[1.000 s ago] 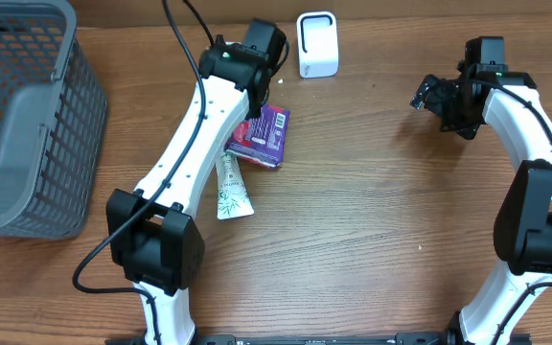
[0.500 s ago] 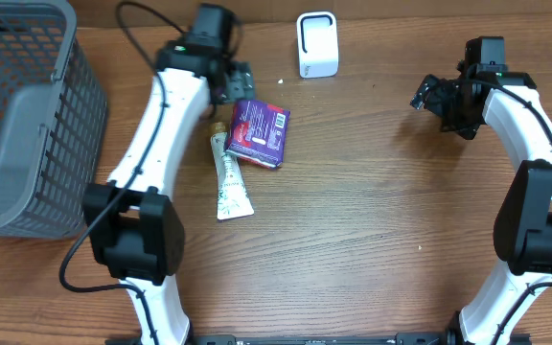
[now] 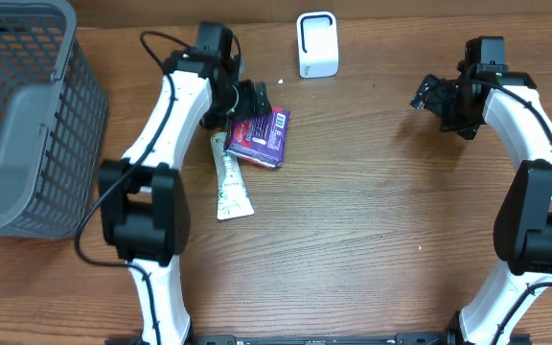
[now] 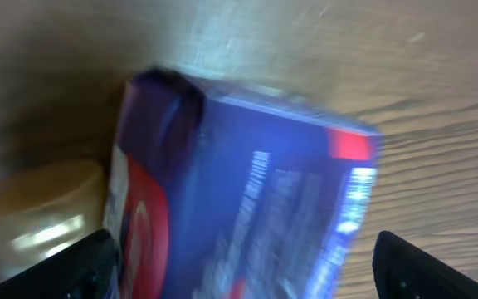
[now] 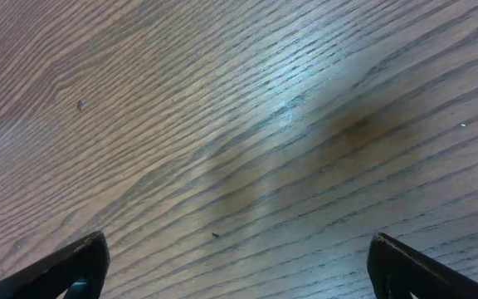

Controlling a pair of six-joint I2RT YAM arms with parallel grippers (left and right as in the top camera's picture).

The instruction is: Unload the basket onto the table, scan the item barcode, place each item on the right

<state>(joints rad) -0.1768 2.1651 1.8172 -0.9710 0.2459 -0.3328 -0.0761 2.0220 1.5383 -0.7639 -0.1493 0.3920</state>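
Left hand (image 3: 254, 100) spread wide, holding nothing, poised right over the far end of the purple packet (image 3: 261, 136). Packet lies flat on the counter (image 3: 372, 230), its left edge against the tube (image 3: 230, 182). Long axis runs roughly near-to-far, leaning toward the scanner (image 3: 317, 44) further back-right. Right hand (image 3: 436, 96) fully open, empty, well apart. Left arm is nearer, so it's the likely one to pick.

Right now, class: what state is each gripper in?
Left gripper: open, over the box, holding nothing.
Right gripper: open, empty.
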